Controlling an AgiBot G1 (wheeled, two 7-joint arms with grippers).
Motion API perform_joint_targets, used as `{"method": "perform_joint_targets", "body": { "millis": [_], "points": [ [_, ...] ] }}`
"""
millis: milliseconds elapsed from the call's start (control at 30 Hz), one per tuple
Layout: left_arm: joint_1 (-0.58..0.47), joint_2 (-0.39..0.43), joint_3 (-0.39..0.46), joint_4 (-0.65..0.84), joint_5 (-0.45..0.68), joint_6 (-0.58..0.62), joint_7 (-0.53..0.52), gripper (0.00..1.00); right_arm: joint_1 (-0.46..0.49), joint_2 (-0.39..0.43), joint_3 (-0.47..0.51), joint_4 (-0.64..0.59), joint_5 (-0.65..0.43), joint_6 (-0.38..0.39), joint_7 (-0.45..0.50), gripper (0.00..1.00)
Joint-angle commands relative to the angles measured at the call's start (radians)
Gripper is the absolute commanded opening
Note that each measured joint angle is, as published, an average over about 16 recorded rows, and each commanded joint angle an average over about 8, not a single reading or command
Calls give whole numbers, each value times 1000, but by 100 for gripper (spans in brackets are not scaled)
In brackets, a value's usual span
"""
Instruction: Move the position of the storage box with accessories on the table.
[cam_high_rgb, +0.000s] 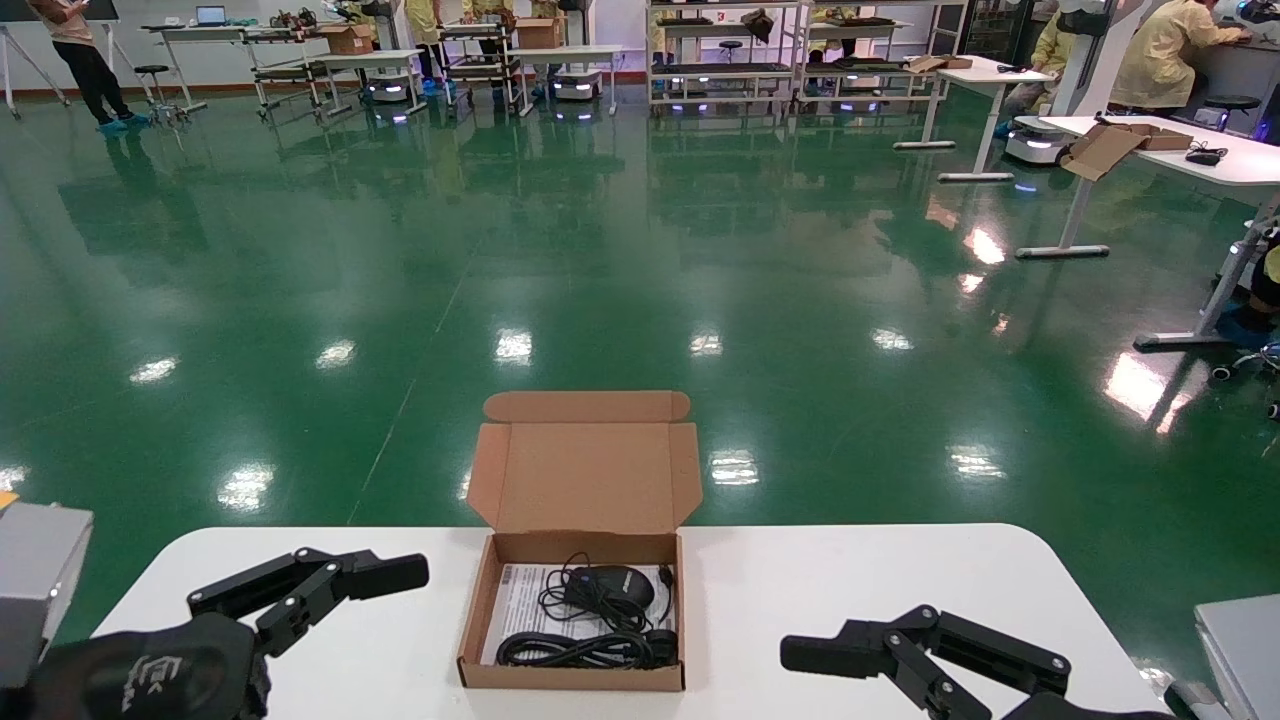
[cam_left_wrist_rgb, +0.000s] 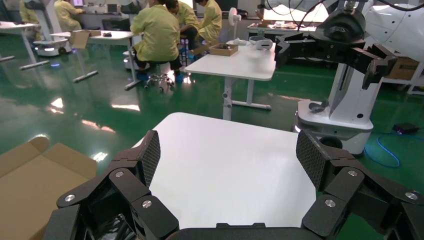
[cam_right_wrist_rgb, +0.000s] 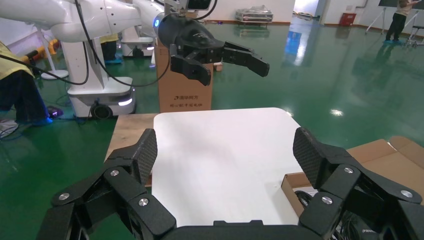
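- Nothing's started yet, far as I can tell: the storage box (cam_high_rgb: 572, 610) sits lid-up at 6 o'clock on the table (cam_high_rgb: 850, 590), with the accessories (cam_high_rgb: 600, 615) inside.
- Left gripper (cam_high_rgb: 330, 580) at 8 o'clock and right gripper (cam_high_rgb: 860, 650) at 4 o'clock are both spread wide, holding nothing, clear of the box.

a glossy green floor (cam_high_rgb: 600, 250) fills the room, mirroring ceiling lights as bright patches. white desks (cam_high_rgb: 1180, 160) on metal legs stand to the right, one bearing an open cardboard box (cam_high_rgb: 1110, 145). along the far wall stand racks (cam_high_rgb: 800, 50) and more desks. people in yellow coats (cam_left_wrist_rgb: 160, 32) sit at a desk.
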Motion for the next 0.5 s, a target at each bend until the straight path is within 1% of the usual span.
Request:
{"method": "perform_joint_targets", "body": {
  "millis": [33,333,433,500],
  "points": [
    [0,0,0,0,0,0,0,100,0,0,0,0,0,0,0,100],
    [0,0,0,0,0,0,0,100,0,1,-1,1,-3,-1,0,100],
    [0,0,0,0,0,0,0,100,12,1,-14,1,-35,0,6,100],
    [0,0,0,0,0,0,0,100,37,-6,-34,-4,-74,4,21,100]
  ]
}}
